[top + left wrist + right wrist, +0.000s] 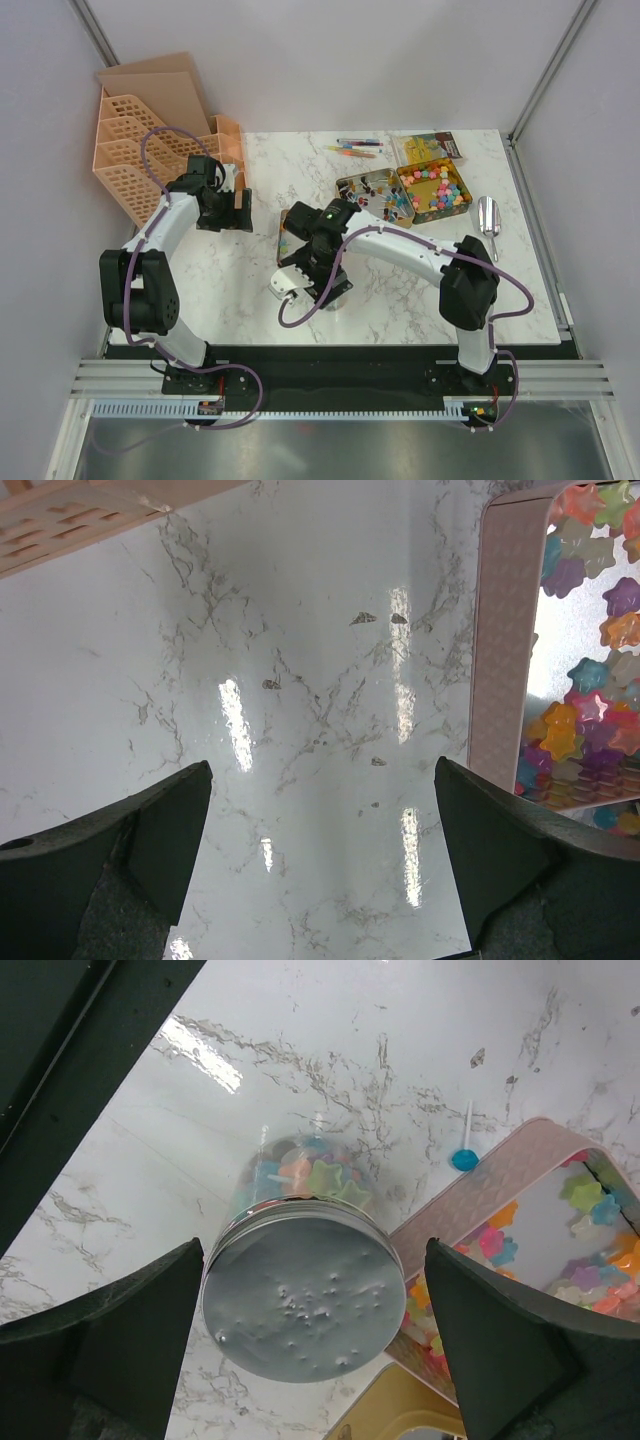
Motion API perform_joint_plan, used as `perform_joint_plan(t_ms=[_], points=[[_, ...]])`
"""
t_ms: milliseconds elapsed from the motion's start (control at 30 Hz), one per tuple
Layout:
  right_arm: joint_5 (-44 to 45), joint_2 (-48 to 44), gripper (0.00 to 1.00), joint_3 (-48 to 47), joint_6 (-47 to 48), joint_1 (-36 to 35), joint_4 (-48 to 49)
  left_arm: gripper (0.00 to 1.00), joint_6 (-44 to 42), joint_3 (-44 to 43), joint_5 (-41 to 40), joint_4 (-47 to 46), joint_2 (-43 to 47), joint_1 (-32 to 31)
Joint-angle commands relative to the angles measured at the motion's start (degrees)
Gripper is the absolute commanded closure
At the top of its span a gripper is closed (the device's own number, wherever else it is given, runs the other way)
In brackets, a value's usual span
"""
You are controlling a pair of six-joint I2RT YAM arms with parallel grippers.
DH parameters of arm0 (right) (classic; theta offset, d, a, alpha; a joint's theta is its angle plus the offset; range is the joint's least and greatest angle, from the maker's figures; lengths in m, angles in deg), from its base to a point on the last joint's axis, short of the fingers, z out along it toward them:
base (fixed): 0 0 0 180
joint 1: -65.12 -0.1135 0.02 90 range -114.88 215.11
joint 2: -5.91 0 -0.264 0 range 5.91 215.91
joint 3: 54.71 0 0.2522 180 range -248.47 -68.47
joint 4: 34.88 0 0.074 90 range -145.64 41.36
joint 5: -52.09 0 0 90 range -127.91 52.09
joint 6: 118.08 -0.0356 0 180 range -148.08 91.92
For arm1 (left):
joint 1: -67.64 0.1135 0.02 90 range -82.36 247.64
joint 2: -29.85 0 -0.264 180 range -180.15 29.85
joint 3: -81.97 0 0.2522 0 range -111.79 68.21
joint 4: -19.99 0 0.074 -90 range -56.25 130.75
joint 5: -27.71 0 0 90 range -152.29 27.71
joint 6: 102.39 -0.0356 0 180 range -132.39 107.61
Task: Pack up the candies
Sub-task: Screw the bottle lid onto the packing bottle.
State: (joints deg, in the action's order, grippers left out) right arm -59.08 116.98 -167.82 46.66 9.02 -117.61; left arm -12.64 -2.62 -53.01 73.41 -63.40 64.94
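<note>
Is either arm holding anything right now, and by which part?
Nothing is held. The left gripper is open above the table; the right gripper is open, fingers flanking a jar of candies, not closed on it.

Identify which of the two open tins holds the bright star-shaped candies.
The tin nearest the metal scoop; the other tin, beside it, holds small lollipops instead.

The left arm (165, 225) and right arm (400, 243) are built alike, with glossy white links between bulky matte black joint housings. A purple cable (152, 140) loops along each from base to wrist. A small green light (328, 213) glows on the right wrist. The left gripper (320, 780) and right gripper (315, 1260) have dark grey, wedge-shaped fingers (140, 840) with a rough matte surface.
</note>
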Motion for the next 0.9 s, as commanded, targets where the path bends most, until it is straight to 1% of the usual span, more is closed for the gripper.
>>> perform_joint_plan(t_ms=[0, 200, 300, 333, 367, 400, 433, 467, 500, 533, 567, 600, 633, 667, 700, 733, 867], points=[[-2.92, -2.78, 0.02, -3.12, -0.73, -0.68, 0.06, 0.01, 1.57, 0.16, 0.92, -1.34, 2.55, 0.33], [0.60, -5.77, 0.03, -2.00, -0.74, -0.77, -1.87, 0.01, 1.48, 0.43, 0.83, -1.34, 2.81, 0.33], [2.09, -6.56, 0.14, -1.28, -1.26, -0.42, -1.69, 0.02, 1.48, 0.51, 0.74, -1.25, 2.64, 0.33], [2.44, -6.48, 0.29, -1.37, -1.96, -0.24, -1.69, 0.03, 1.48, 0.60, 0.74, -1.25, 2.81, 0.33], [2.71, -6.04, 0.39, -1.46, -2.31, -0.16, -1.69, 0.04, 1.05, 1.04, 0.83, -1.34, 2.90, 0.33], [3.15, -5.69, 0.46, -1.37, -2.75, -0.24, -1.78, 0.07, 0.61, 1.48, 1.70, -1.34, 2.99, 0.33], [3.85, -5.34, 0.57, -1.11, -3.37, -0.16, -1.78, 0.15, -0.70, 2.00, 3.45, -1.43, 3.69, 0.33], [4.11, -4.55, 0.63, -0.85, -3.72, -0.24, -1.78, 0.18, -4.72, 3.75, 5.21, -1.86, 4.21, 0.33], [4.64, -4.02, 0.70, -0.15, -4.16, -0.24, -1.78, 0.21, -6.93, 5.33, 9.40, -2.82, 5.26, 0.33], [5.43, -2.97, 0.79, 0.21, -4.60, -0.16, -1.35, 0.23, -9.30, 7.09, 11.62, -4.23, 8.58, 0.33], [5.78, -2.26, 0.82, 0.73, -5.21, -0.07, -1.26, 0.22, -14.11, 10.85, 13.29, -7.28, 10.27, 0.33], [6.05, -1.74, 0.85, 2.22, -5.39, -0.07, -0.65, 0.20, -16.51, 12.28, 16.96, -8.10, 12.20, 0.33], [6.31, -1.30, 0.92, 3.36, -5.74, -0.07, 0.23, 0.16, -19.06, 13.34, 18.74, -8.28, 13.52, 0.33], [5.79, -0.77, 0.95, 4.77, -6.53, 0.28, 1.28, 0.14, -23.00, 15.00, 20.06, -8.28, 15.97, 0.33], [5.61, -0.50, 0.96, 7.48, -6.36, 0.29, 1.82, 0.13, -24.08, 15.63, 20.86, -8.46, 17.04, 0.33], [5.35, -0.24, 1.00, 8.46, -6.62, 0.29, 2.60, 0.11, -24.96, 16.07, 21.04, -8.46, 17.83, 0.33], [7.54, -2.16, 1.00, 6.81, -8.30, 0.81, 2.79, 0.10, -26.20, 15.55, 21.39, -6.44, 20.39, 0.24]])
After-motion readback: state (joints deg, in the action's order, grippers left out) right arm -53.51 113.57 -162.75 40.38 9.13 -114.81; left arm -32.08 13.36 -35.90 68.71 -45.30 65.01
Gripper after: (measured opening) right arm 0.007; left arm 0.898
